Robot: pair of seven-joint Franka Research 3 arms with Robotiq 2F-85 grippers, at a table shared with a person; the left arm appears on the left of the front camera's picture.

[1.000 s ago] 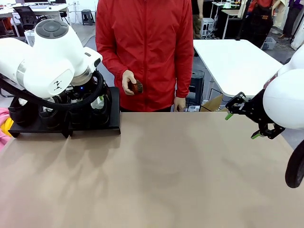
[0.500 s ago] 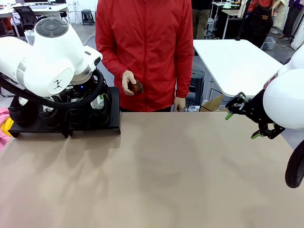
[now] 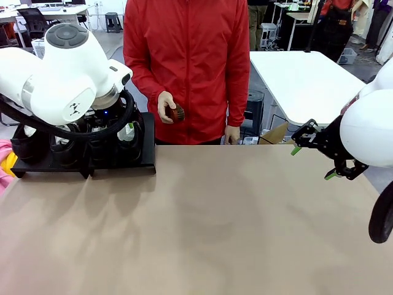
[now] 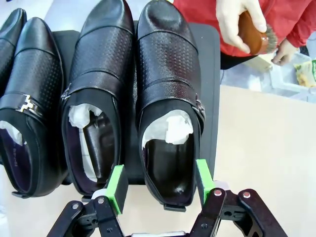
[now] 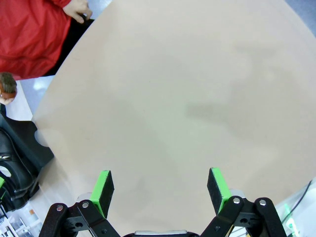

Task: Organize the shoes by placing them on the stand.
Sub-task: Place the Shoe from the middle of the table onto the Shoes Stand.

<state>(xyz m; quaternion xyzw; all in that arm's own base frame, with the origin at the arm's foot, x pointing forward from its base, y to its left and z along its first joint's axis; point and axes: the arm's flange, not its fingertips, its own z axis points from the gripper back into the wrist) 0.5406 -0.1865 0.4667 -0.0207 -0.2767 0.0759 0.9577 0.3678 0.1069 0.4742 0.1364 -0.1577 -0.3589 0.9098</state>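
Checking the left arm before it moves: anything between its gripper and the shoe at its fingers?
Nothing visible. The left gripper straddles the heel of the rightmost shoe, pads beside it; contact unclear. That shoe already sits on the stand, beside the other shoes.

The left arm [image 3: 67, 74] has stayed still over the stand [image 3: 146, 144], as far as I can tell.

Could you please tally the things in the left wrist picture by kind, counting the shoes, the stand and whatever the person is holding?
Black shoes: 4, the leftmost cut off by the edge
Black stand: 1
Brown brush in the person's hand: 1
Total: 6
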